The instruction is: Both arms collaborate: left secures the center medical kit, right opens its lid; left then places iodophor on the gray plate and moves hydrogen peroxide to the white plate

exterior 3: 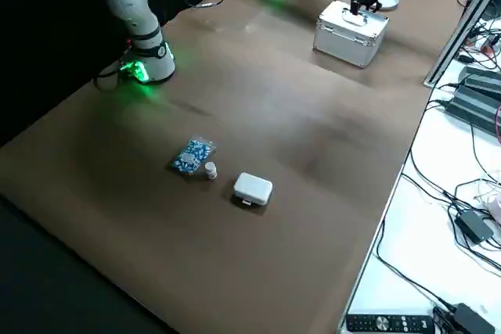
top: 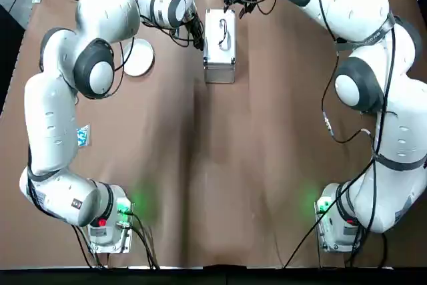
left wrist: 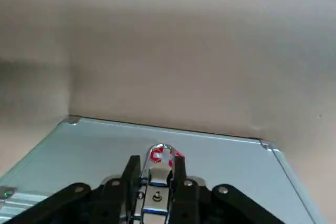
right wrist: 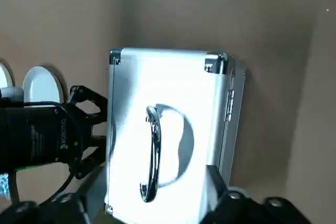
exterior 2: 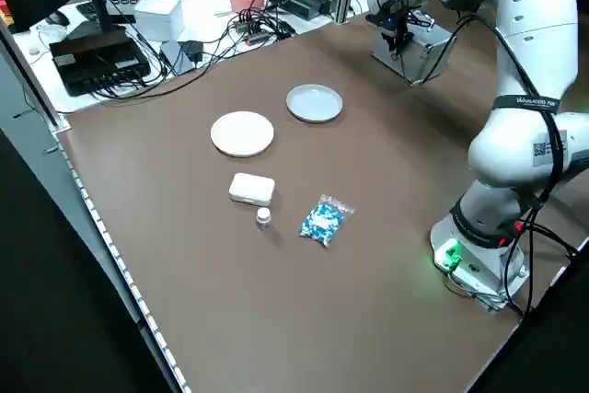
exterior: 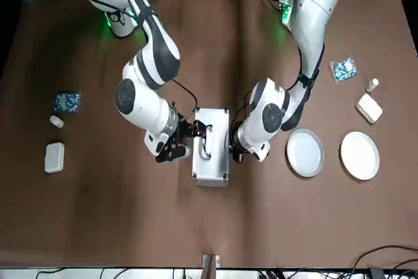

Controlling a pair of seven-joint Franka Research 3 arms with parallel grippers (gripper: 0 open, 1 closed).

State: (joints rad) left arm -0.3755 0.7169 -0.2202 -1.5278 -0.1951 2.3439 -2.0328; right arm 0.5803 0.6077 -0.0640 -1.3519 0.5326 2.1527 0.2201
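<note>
Now | step: securing medical kit (exterior: 210, 146), lid (top: 220, 34) closed | left gripper (exterior: 237, 151) pinching the kit's side latch | right gripper (exterior: 175, 150) spread beside kit | next: right lifts lid

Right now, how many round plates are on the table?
2: the gray plate just beside the left tool, and the white plate farther out on that side.
</note>
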